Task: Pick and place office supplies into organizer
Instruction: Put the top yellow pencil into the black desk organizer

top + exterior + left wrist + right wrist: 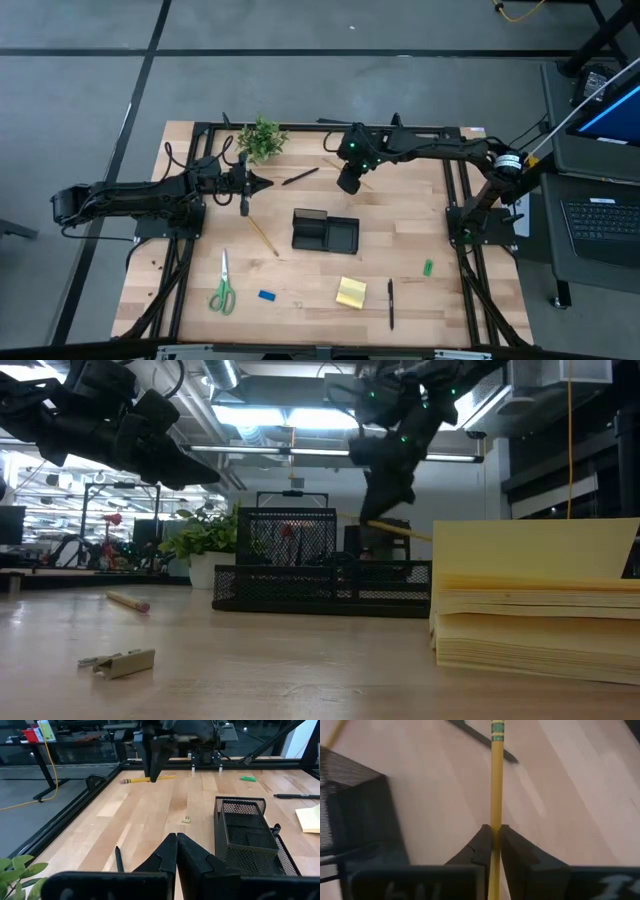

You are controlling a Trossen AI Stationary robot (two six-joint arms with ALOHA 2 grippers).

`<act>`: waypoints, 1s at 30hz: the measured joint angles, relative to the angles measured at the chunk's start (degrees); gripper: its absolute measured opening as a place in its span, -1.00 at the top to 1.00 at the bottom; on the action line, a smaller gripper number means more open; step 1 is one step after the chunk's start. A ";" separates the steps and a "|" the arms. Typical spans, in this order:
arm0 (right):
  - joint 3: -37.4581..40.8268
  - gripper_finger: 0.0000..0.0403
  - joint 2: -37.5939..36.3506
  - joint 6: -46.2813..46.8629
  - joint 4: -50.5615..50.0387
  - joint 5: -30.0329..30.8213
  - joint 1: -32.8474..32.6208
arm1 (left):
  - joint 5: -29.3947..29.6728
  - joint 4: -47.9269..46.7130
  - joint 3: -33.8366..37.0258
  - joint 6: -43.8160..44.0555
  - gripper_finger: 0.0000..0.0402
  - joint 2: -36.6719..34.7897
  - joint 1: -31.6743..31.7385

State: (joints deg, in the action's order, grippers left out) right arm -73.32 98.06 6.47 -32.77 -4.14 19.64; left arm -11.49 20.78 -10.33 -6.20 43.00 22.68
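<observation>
wooden table (pixel 400 240) before us: our right gripper (pixel 349 181) hangs above it behind the organizer (pixel 325 231), pinching one pencil (pixel 496 780). our left gripper (pixel 262 183) hovers closed, empty. we count two pencils, two pens, one scissors (pixel 222 288).

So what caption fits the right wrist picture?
Right gripper pinches a yellow pencil above the wooden table, beside the black organizer.

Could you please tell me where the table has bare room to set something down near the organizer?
Bare wood lies right of the organizer, up to the green piece, and between organizer and sticky-note pad. Behind it is crowded: the right hand holds a pencil there, near a black pen.
</observation>
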 joint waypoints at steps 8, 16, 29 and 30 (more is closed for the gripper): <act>-3.82 0.88 -0.42 -1.40 0.03 0.04 -4.60 | 0.00 0.02 0.00 0.00 0.99 0.00 -0.02; -3.96 0.80 -3.89 -1.02 3.80 2.39 -9.40 | -0.02 0.46 0.00 0.00 0.98 0.00 -0.02; -3.98 0.81 -4.09 -2.57 16.84 4.52 -16.49 | -0.11 0.90 0.00 0.70 0.98 0.00 -0.07; -3.98 0.80 -4.09 -2.55 17.71 4.52 -16.95 | -0.11 0.90 0.00 0.72 0.99 0.00 -0.07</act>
State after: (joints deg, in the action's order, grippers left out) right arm -77.30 93.97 3.92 -15.06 0.38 2.70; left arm -11.60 21.67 -10.33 -5.48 43.00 22.61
